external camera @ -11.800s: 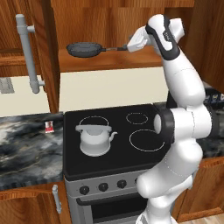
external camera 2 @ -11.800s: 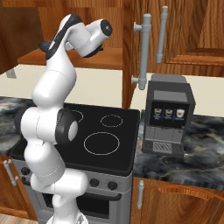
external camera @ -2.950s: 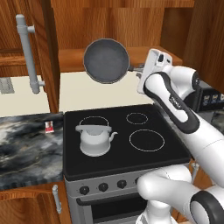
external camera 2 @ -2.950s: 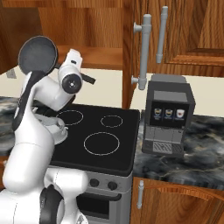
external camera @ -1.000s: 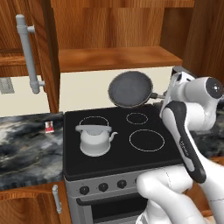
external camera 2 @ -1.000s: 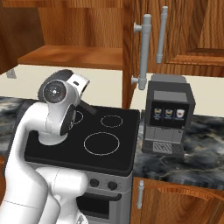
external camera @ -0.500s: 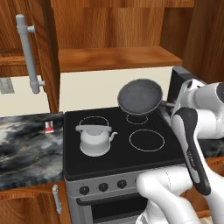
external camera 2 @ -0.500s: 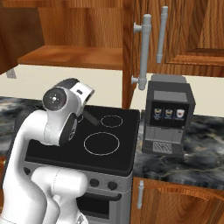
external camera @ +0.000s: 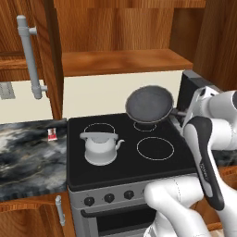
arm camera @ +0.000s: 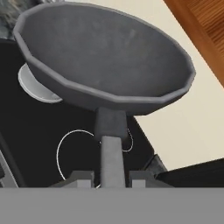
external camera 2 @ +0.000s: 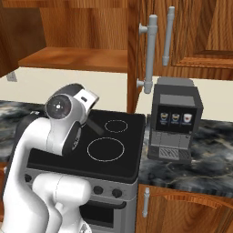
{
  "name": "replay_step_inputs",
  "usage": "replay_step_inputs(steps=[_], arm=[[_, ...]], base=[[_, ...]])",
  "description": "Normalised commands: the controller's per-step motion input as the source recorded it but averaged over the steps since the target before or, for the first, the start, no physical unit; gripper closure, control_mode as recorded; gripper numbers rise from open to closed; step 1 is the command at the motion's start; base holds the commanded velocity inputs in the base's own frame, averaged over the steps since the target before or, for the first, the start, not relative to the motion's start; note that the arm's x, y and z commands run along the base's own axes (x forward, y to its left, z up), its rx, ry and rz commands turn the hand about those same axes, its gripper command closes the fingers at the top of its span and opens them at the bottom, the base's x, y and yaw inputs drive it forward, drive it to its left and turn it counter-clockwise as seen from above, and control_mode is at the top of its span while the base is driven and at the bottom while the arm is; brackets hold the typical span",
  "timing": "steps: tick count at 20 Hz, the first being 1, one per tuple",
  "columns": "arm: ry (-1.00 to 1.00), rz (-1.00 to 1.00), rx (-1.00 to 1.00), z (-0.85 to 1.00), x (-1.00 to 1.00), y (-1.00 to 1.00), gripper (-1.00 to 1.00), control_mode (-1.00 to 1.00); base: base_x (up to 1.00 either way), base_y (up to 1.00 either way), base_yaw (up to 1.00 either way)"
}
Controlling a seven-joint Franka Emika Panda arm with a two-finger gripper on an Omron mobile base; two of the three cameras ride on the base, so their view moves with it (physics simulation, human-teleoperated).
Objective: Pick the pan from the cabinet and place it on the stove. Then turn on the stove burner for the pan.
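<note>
The claw (arm camera: 112, 177) is clamping the thin straight handle of the pan (external camera: 149, 104), its two tips sitting either side of the handle partway along its length. The pan is hanging in the air, tilted, above the far right part of the stove (external camera: 125, 162), clear of the glass and over the far right burner ring (external camera: 145, 126).

Handling judgement: the pan appears rigid and metal, moderately heavy for its size, with the bowl's weight acting well out from the grip. Held partway down a smooth handle, it is likely to twist or droop in the claw; a hold nearer the bowl would be steadier.

Surroundings: a white kettle (external camera: 99, 148) is occupying the near left ring, well apart from the pan. The near right ring (external camera: 155, 148) is standing bare. A black coffee machine (external camera 2: 175, 119) is standing on the marbled worktop (external camera 2: 200, 159) just right of the stove. The cabinet (external camera: 125, 62) shelf above is standing open. The row of knobs (external camera: 109, 198) is lying along the near front, and the arm's own body is crowding that approach.
</note>
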Motion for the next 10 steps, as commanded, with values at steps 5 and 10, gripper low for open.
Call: replay_step_inputs(steps=[5,10], arm=[[0.11,-0.03,0.0,-0.18,0.0,0.0,1.0,-1.0],[0.09,-0.07,0.0,-0.19,0.0,-0.01,1.0,-1.0]], base=[[0.0,0.0,0.0],[0.0,0.0,0.0]])
